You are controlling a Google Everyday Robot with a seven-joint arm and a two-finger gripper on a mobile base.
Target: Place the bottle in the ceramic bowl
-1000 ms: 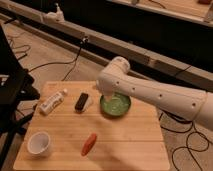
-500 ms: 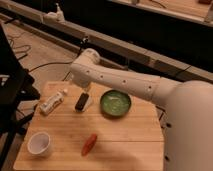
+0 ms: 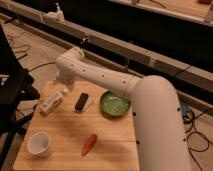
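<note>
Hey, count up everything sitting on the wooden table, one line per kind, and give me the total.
White bottle with reddish label: 1
Black-and-white block: 1
Green ceramic bowl: 1
White cup: 1
Red-orange elongated item: 1
Total: 5
Not counted: the pincer, which hangs over the far left part of the table, just beyond the bottle.

A single camera sits high and close behind the robot's thick white arm, looking steeply down and forward over the pale wooden table. The arm fills the right foreground. Its pincer hangs above the table's far left edge.
</note>
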